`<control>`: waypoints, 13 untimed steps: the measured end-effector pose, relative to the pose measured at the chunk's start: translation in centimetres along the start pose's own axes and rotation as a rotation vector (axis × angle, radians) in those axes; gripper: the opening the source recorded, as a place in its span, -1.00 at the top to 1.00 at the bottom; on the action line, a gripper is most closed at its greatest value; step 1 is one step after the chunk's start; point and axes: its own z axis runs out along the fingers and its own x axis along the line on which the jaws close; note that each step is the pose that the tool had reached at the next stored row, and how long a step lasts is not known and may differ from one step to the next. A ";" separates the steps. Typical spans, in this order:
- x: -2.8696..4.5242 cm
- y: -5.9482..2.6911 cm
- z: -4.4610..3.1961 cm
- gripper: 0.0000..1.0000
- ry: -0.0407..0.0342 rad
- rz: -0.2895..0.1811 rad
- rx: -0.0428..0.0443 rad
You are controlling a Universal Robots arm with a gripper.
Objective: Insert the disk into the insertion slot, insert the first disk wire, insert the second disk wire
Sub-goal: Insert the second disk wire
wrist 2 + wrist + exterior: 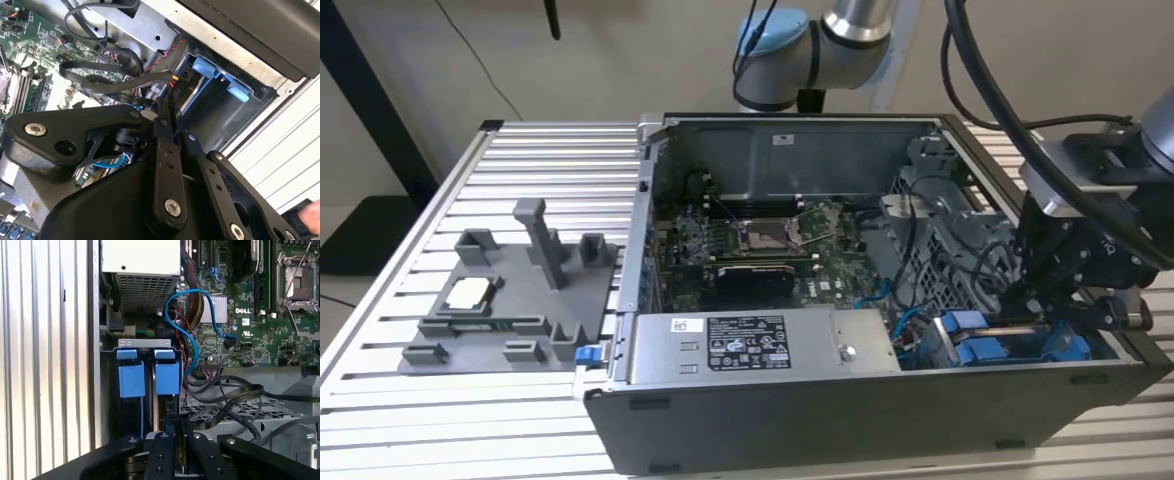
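Observation:
The disk's blue carrier (pixel 166 377) sits in the insertion slot (pixel 145 343), a grey metal bay at the case's front corner, beside a second blue carrier (pixel 131 380). The blue tabs (pixel 205 67) also show in the second wrist view and in the exterior view (pixel 987 350). My gripper (pixel 177 422) hangs just behind the bay, fingers pressed together. A black flat disk wire (pixel 240 395) loops across the case and ends at the fingertips. In the second wrist view the gripper (pixel 162 107) meets that wire (pixel 115 82) next to the disk's rear end. In the exterior view the gripper (pixel 1034 310) reaches down into the case's right side.
A grey power-supply box (pixel 747 345) lies along the case's near wall. The motherboard (pixel 774 240) with its processor socket (pixel 297 275) fills the middle. A blue cable (pixel 192 345) and several black wires crowd the bay's rear. A grey fixture (pixel 507 300) stands on the slatted table (pixel 400 420).

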 end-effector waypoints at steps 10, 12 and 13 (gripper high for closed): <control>0.07 -0.02 0.34 0.53 -0.0005 0.000 0.0010; 0.07 -0.01 0.24 0.53 -0.0018 0.000 0.0009; 0.03 0.00 0.01 0.53 -0.0026 0.000 0.0008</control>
